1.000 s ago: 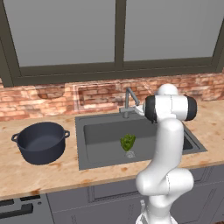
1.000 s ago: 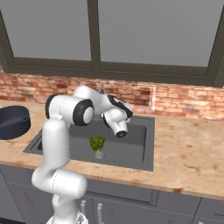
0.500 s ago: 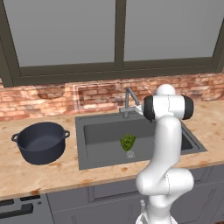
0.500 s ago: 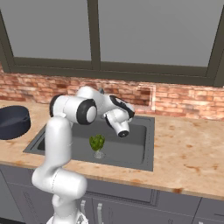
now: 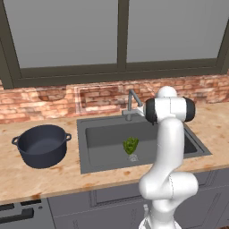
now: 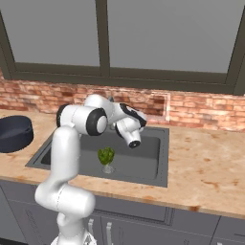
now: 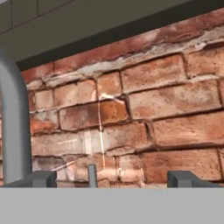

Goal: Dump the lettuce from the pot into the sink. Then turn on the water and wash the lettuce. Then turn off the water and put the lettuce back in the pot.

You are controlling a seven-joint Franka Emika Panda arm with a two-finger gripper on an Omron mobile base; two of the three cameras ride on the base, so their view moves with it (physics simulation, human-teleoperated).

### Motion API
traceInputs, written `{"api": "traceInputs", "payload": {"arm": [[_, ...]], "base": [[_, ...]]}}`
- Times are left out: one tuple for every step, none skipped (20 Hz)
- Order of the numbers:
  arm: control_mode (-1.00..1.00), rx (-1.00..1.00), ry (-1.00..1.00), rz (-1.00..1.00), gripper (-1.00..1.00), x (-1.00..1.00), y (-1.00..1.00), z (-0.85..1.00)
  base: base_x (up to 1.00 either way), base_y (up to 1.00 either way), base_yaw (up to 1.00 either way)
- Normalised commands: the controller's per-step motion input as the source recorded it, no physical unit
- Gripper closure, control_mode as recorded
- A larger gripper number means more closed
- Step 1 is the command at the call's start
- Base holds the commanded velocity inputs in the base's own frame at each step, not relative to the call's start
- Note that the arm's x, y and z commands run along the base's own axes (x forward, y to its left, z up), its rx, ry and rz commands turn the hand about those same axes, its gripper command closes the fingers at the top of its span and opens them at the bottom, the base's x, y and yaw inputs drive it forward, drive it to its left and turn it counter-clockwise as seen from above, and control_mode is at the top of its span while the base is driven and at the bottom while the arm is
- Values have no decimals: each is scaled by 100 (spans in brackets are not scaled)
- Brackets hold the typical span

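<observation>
The lettuce (image 5: 130,145) is seen standing upright near the middle of the sink (image 5: 103,154), its long axis vertical, the ruffled leaves pointing up and the narrow pale base set on the basin floor; in the right base view the lettuce (image 6: 105,156) lies just near of the arm's forearm. The pot (image 5: 42,145) is placed upright on the counter (image 5: 53,179) to the left of the sink, mouth up, its two loop handles pointing left and right; no lettuce is seen inside it. The faucet (image 5: 131,103) rises at the far edge of the sink, against the brick wall (image 5: 58,100). The gripper (image 7: 114,178) is held at the far side of the basin, facing the brick wall, with the faucet's grey pipe (image 7: 13,127) at the left of the hand view; its jaws are spread wide, far apart, with a thin grey rod showing between them.
</observation>
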Motion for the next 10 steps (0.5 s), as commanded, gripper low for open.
{"api": "traceInputs", "payload": {"arm": [[-100, 0, 0, 0, -100, 19, 14, -2], [-100, 0, 0, 0, -100, 15, 14, -7], [-100, 0, 0, 0, -100, 11, 10, -12], [-100, 0, 0, 0, -100, 9, 4, -14], [-100, 0, 0, 0, -100, 11, 0, -15], [-100, 0, 0, 0, -100, 14, 0, -16], [-100, 0, 0, 0, -100, 15, 0, -20], [-100, 0, 0, 0, -100, 19, 0, -16], [-100, 0, 0, 0, -100, 26, 0, -14], [-100, 0, 0, 0, -100, 29, 0, -14]], "base": [[0, 0, 0], [0, 0, 0], [0, 0, 0], [0, 0, 0], [0, 0, 0], [0, 0, 0], [0, 0, 0], [0, 0, 0], [0, 0, 0], [0, 0, 0]]}}
